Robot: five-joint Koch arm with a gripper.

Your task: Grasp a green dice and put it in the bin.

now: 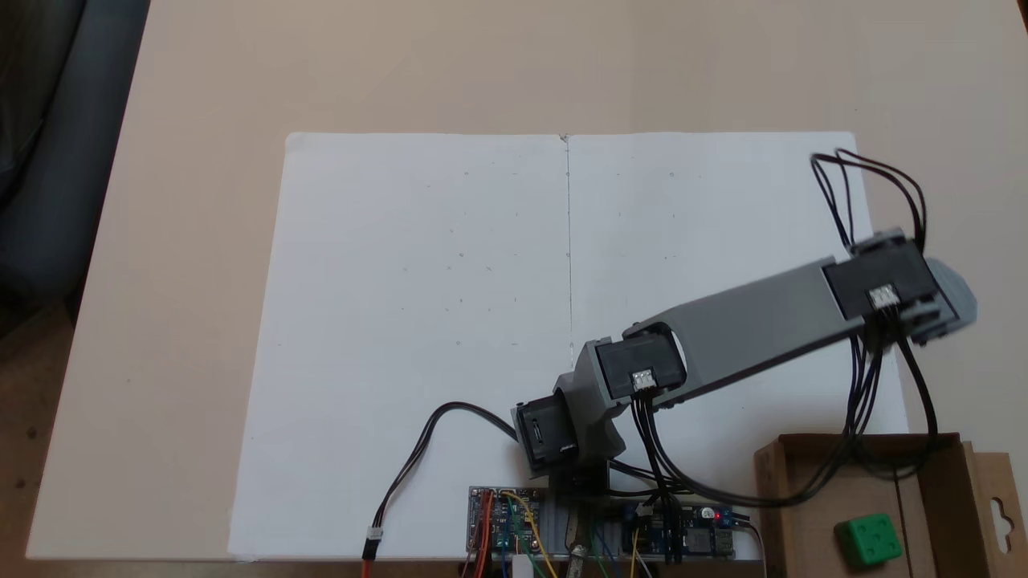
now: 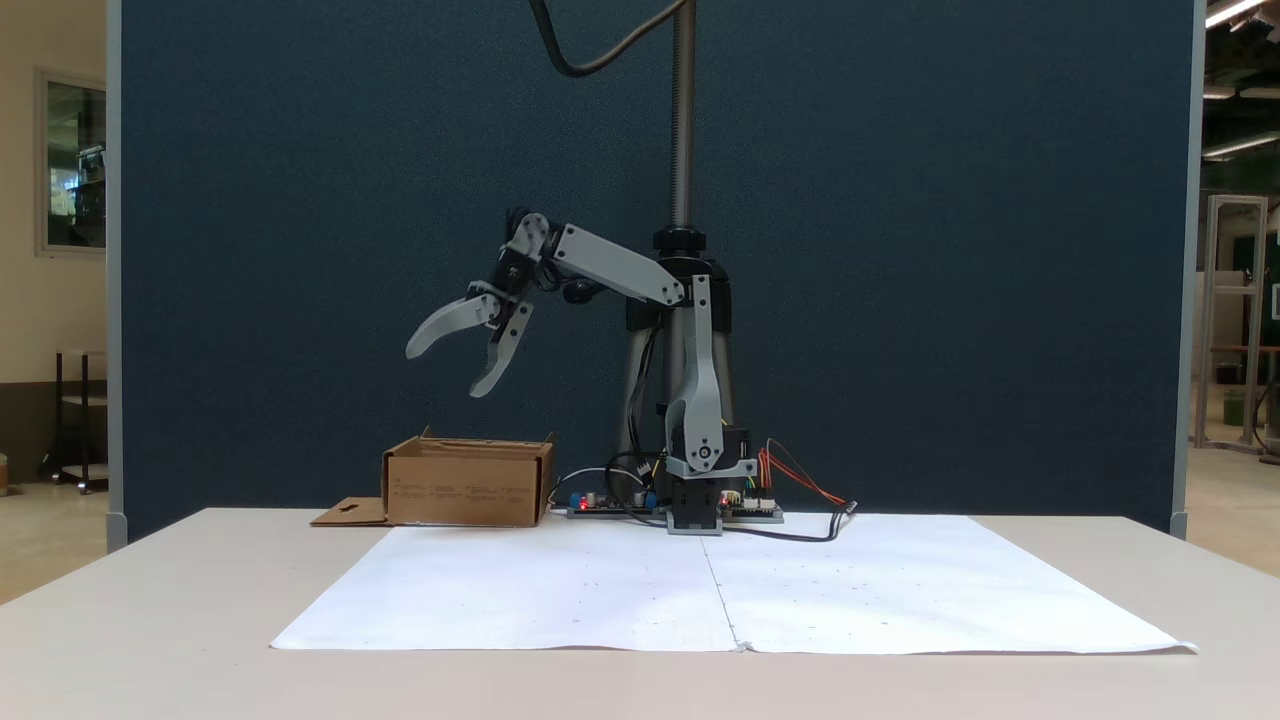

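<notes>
The green dice [image 1: 868, 541] lies inside the bin [image 1: 811, 514], a brown cardboard box at the bottom right of a fixed view. From the side, the bin [image 2: 466, 484] stands on the table left of the arm's base, and the dice is hidden by its walls. My gripper [image 2: 443, 370] hangs in the air well above the bin in the side view, open, with nothing between its two grey fingers [image 2: 447, 326]. From above, the gripper's end is a grey blur at the right edge, beyond the wrist motor [image 1: 883, 289].
Two white paper sheets [image 1: 498, 321] cover the middle of the beige table [image 1: 201, 160]. Circuit boards and wires [image 1: 514, 522] sit by the arm's base [image 2: 695, 500]. A flat cardboard flap [image 2: 345, 513] lies beside the bin. A dark blue partition [image 2: 900, 250] stands behind.
</notes>
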